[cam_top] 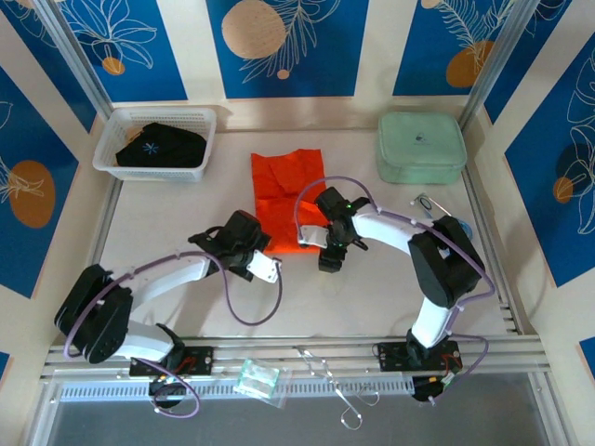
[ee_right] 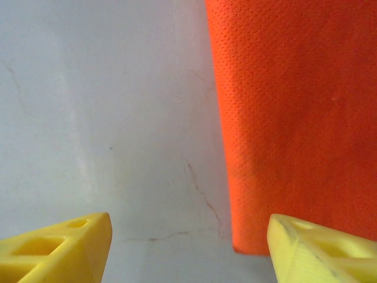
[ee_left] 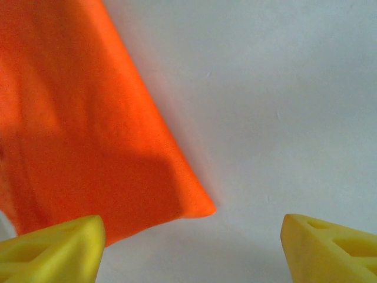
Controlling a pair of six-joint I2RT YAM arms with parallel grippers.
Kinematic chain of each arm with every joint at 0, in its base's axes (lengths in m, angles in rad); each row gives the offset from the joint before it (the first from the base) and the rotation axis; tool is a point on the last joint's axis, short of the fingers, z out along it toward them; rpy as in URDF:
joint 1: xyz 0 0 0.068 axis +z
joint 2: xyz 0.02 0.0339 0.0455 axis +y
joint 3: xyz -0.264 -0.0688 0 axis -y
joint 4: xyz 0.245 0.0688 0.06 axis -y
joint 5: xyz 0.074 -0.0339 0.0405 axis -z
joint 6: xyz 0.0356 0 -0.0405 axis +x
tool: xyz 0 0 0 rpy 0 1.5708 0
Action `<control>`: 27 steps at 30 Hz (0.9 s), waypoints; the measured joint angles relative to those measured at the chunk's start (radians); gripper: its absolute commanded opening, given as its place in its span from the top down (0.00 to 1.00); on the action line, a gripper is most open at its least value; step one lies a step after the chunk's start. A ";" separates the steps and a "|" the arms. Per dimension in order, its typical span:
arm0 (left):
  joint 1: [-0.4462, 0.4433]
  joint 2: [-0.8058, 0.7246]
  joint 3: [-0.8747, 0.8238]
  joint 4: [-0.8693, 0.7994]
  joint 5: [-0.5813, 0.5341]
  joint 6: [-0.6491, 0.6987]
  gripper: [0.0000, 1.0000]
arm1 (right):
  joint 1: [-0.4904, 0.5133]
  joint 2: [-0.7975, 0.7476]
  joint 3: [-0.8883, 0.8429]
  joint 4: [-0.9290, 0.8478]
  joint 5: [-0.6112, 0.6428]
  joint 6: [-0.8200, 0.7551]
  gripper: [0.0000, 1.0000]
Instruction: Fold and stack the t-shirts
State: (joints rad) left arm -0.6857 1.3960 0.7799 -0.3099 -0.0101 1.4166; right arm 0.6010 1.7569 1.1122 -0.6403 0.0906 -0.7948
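A bright orange t-shirt (cam_top: pixel 284 190) lies folded into a narrow strip on the white table, its near end between my two grippers. A black t-shirt (cam_top: pixel 160 146) with a small light-blue mark is bundled in the white mesh basket (cam_top: pixel 203 119) at the back left. My left gripper (cam_top: pixel 253 263) hovers open at the strip's near left corner; the orange t-shirt (ee_left: pixel 76 135) points its corner between the left gripper (ee_left: pixel 191 253) fingers. My right gripper (cam_top: pixel 327 255) is open at the near right edge of the orange t-shirt (ee_right: pixel 294 118), and the right gripper (ee_right: pixel 188 250) holds nothing.
A mint green zipped case (cam_top: pixel 420 147) sits at the back right. Small metal items (cam_top: pixel 426 203) lie near the right arm. A clear plastic packet (cam_top: pixel 257 379) and wire pieces (cam_top: pixel 337 395) rest on the front rail.
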 measured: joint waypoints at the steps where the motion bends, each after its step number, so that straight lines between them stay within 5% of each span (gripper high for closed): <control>1: 0.000 0.018 0.001 0.006 0.000 0.000 0.22 | 0.000 0.015 0.008 0.004 0.003 -0.003 0.29; 14: 0.002 0.155 0.100 0.047 0.003 -0.004 0.22 | -0.016 0.075 0.051 0.047 0.014 -0.035 0.30; 27: 0.038 0.336 0.235 -0.084 0.008 -0.023 0.34 | -0.043 0.148 0.124 0.006 -0.008 -0.061 0.47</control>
State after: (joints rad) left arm -0.6479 1.7321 1.0145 -0.3939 -0.0017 1.3941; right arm 0.5583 1.9053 1.2358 -0.6342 0.0830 -0.8562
